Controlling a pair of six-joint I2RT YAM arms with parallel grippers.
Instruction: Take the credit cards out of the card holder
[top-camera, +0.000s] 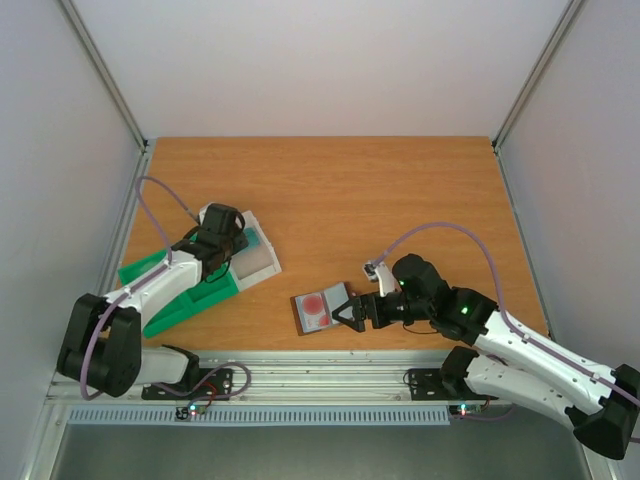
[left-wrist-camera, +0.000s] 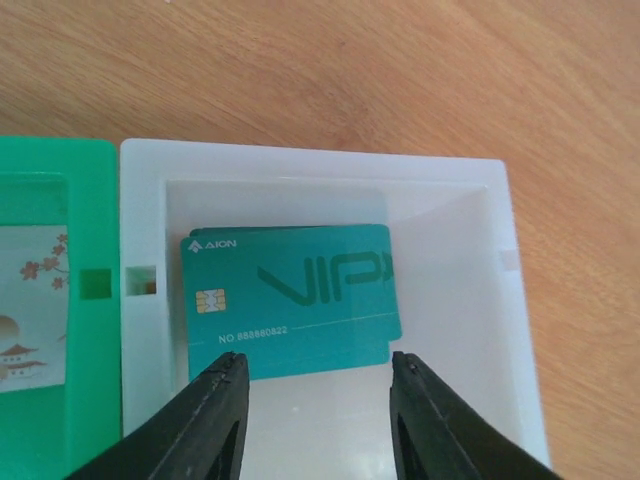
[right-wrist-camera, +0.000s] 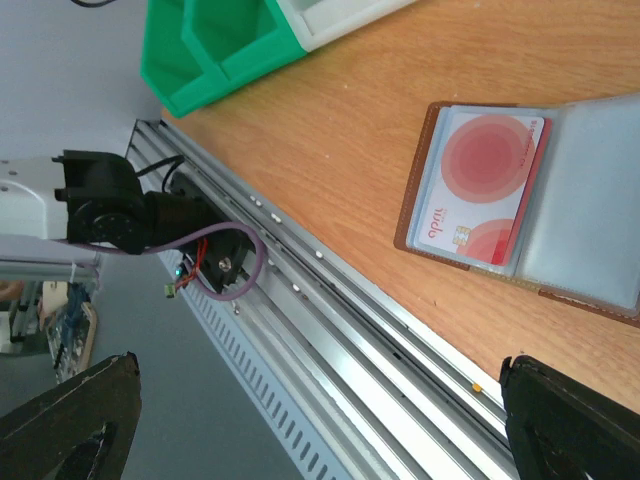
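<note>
In the white box (left-wrist-camera: 320, 165) lies a green card (left-wrist-camera: 290, 300) below the spread left end effector (left-wrist-camera: 320, 375): drop-off looks done. Next, the spread right end effector (top-camera: 352, 312) must pinch the red-spotted card (right-wrist-camera: 480, 185) in the card holder (right-wrist-camera: 600, 200) on the surface (top-camera: 350, 190).

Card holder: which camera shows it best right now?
Right wrist: the card holder lies open and close, a red-circled card in its pocket. Top external shows it small and distant. Left wrist doesn't show it.
</note>
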